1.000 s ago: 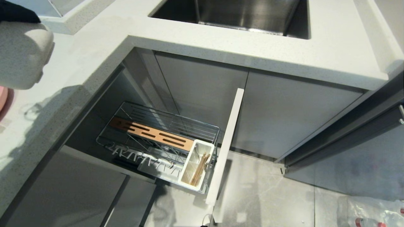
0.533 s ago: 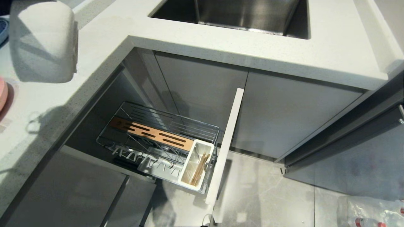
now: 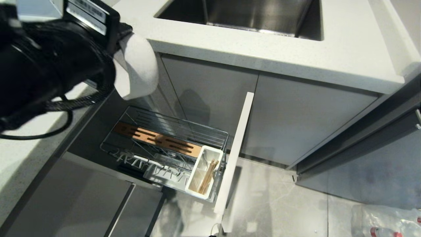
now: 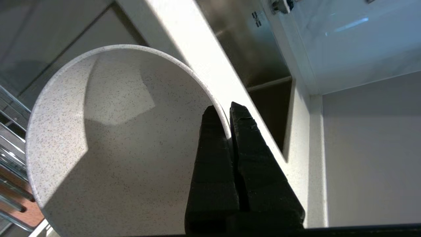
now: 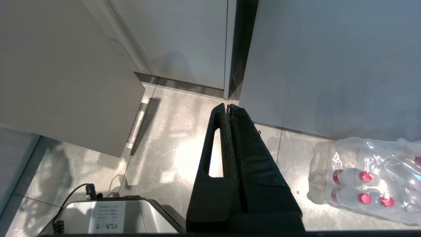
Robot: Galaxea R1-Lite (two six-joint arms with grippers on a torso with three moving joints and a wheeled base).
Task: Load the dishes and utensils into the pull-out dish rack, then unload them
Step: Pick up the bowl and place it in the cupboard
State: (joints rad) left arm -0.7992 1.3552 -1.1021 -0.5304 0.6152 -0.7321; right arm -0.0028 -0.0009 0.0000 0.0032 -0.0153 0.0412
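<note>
A: The white bowl (image 4: 108, 144) is hanging from the left gripper (image 4: 227, 112), which is pinching its rim, one finger inside the wall and one outside.

B: Where is it sitting in the head view?

A: The bowl (image 3: 136, 67) is showing at the upper left, tipped on its side, up in front of the countertop (image 3: 296, 56) edge and above the back end of the pull-out dish rack (image 3: 164, 144). It is touching nothing but the gripper. The black left arm (image 3: 49, 62) is filling the corner behind it.

B: And the rack itself?

A: It is standing pulled out, its pale front panel (image 3: 235, 151) facing the floor side. The brown wooden insert (image 3: 158, 141) is lying along the wire basket, and the white caddy (image 3: 204, 177) is sitting against the front panel with the chopsticks (image 3: 208, 181) leaning in it. I cannot tell whether a spoon is in there too.

B: What is the right gripper (image 5: 228, 107) doing?

A: It is hanging low over the grey floor tiles (image 5: 171, 148), fingers pressed together on nothing, near a shrink-wrapped pack of bottles (image 5: 365, 179). The steel sink (image 3: 240, 14) is showing behind the countertop.
</note>
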